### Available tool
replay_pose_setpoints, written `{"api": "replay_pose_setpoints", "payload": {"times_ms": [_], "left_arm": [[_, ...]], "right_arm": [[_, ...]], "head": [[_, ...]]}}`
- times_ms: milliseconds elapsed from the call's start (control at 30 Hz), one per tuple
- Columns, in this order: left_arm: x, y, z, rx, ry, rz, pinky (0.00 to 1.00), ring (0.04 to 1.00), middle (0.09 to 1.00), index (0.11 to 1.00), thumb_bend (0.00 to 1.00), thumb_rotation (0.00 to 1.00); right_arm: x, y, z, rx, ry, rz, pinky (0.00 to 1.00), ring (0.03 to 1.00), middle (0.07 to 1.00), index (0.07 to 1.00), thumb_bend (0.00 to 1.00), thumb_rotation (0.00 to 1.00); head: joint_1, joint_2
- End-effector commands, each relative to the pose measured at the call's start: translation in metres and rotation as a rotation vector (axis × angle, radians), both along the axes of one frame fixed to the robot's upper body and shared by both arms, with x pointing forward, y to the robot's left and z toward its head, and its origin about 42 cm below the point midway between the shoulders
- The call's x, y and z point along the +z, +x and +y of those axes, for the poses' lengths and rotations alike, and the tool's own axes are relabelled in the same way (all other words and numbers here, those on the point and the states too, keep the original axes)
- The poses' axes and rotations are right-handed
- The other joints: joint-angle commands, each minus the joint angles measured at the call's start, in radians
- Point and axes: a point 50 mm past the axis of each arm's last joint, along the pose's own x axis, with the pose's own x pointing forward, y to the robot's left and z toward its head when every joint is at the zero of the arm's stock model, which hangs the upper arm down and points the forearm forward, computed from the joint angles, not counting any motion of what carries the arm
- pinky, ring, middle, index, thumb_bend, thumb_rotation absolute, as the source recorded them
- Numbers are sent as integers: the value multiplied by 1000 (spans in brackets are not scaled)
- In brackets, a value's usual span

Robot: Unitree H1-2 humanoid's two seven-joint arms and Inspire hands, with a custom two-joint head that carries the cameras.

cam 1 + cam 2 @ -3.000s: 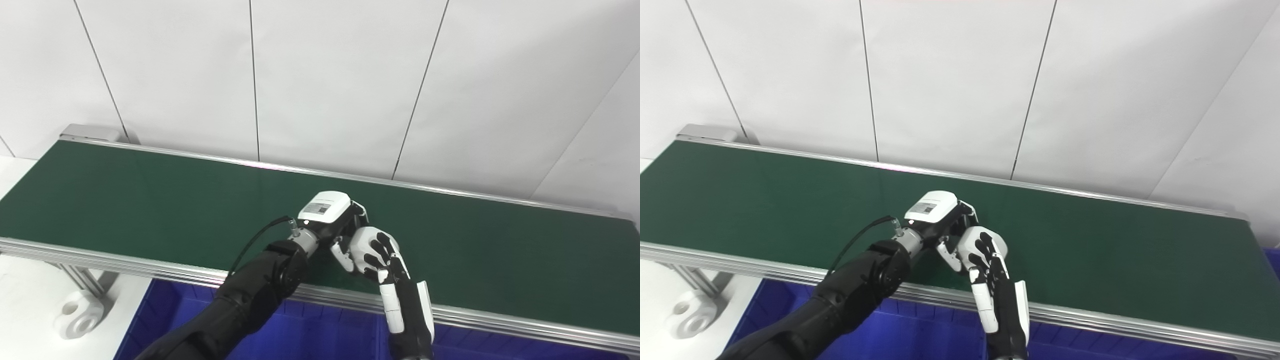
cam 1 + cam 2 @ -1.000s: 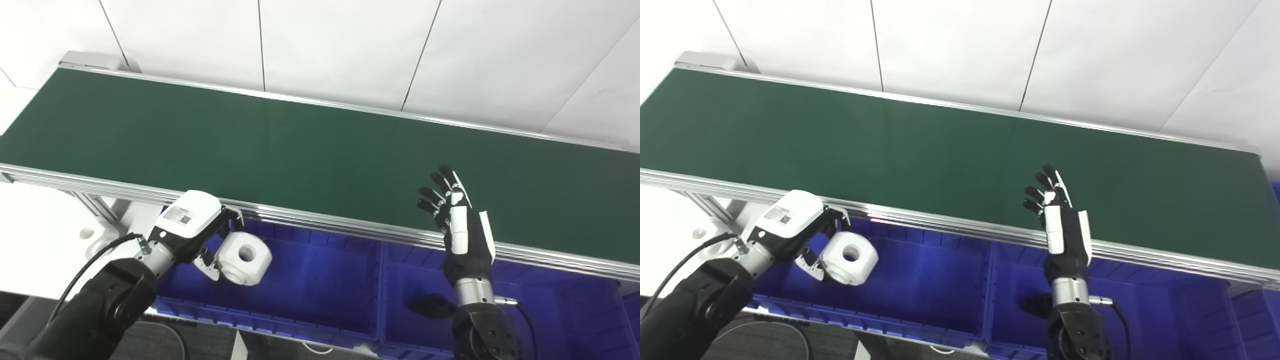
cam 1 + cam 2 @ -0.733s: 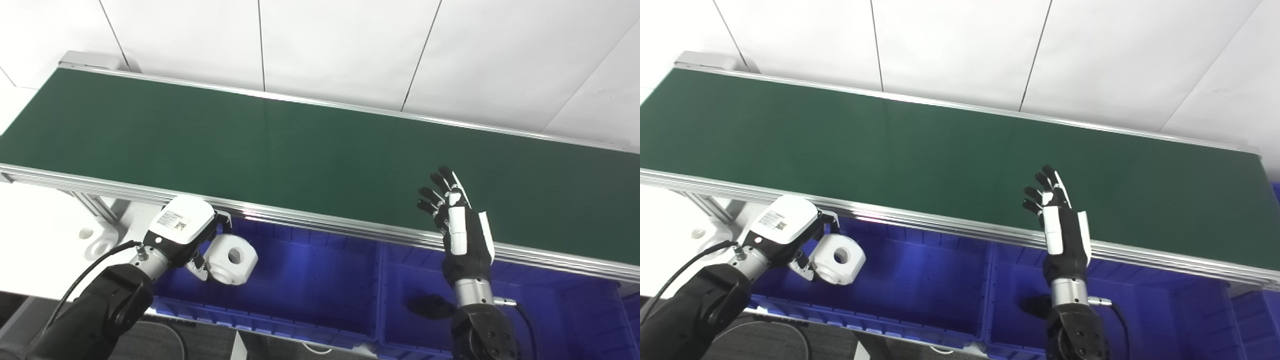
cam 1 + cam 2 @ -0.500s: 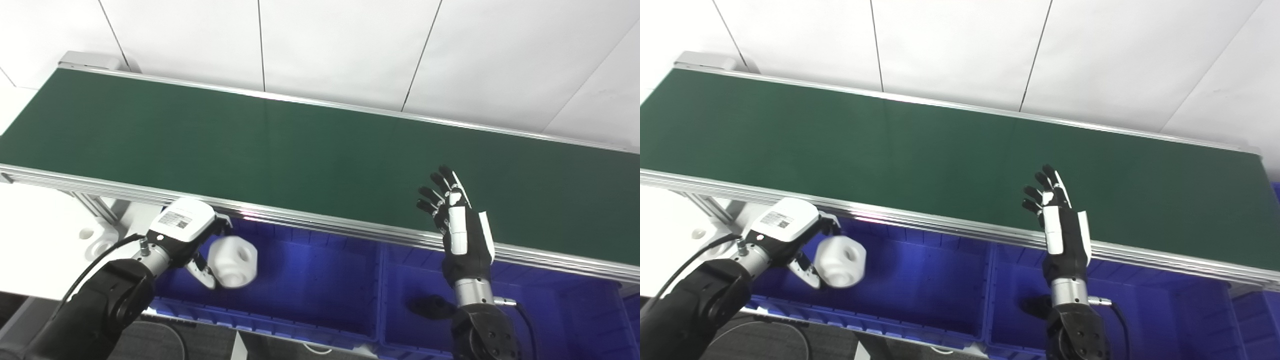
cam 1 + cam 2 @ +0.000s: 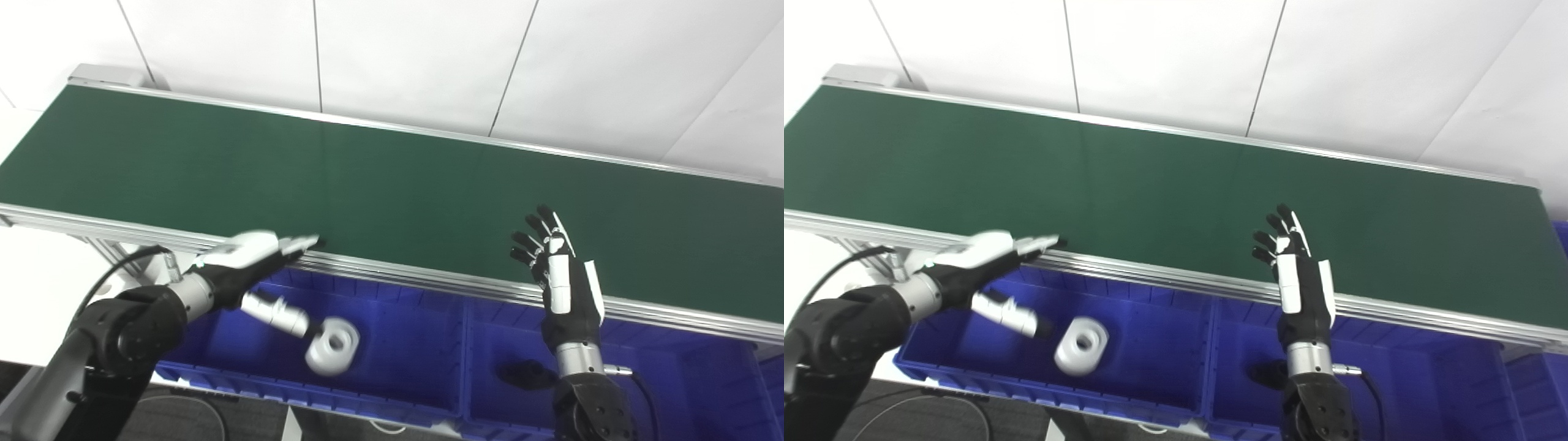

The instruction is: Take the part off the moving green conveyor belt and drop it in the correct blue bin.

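Lying in blue bin (image 5: 1176, 343): part (image 5: 1081, 345); left hand (image 5: 992, 269) spread.

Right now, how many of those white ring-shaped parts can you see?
1: a white part in the left blue bin, just below the open left hand. The arm may hide others.

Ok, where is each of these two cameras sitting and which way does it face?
Left eye view: on the head, looking down at the long green conveyor belt and the blue plastic bins; both arms enter from below.
Right eye view: beside it, same aim; open left hand and open right hand show.
Shared: the white ring-shaped part in the left bin.
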Motion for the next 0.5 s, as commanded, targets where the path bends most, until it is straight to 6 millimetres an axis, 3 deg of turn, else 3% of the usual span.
{"api": "replay_pose_setpoints", "payload": {"times_ms": [0,33,167,233,300,333,467], "left_arm": [[2,-3,-6,78,-187,21,973,1000,1000,1000,911,813],[-2,-3,-10,120,-293,33,946,1000,1000,1000,903,820],[-28,7,-23,258,-606,73,994,1000,1000,1000,814,862],[-37,14,-27,268,-703,85,999,1000,1000,1000,774,841],[-46,20,-33,283,-802,90,1000,1000,1000,1000,801,859],[-51,21,-38,305,-856,99,1000,1000,1000,1000,807,817],[-63,14,-53,344,-903,96,1000,1000,1000,1000,816,804]], "right_arm": [[8,-3,1,-14,-3,-79,798,837,917,950,857,982],[7,-7,0,-32,-2,-77,802,837,915,950,860,984],[8,-25,1,-133,45,-85,782,847,912,949,871,948],[7,-32,3,-161,64,-98,804,862,922,959,860,939],[7,-41,6,-193,75,-108,866,886,949,980,871,960],[6,-47,7,-219,74,-105,866,884,945,972,870,959],[1,-66,7,-284,31,-86,870,882,932,968,873,989]], "head": [[-68,-7],[-92,-10],[-192,-20],[-214,-24],[-225,-29],[-228,-31],[-231,-40]]}}
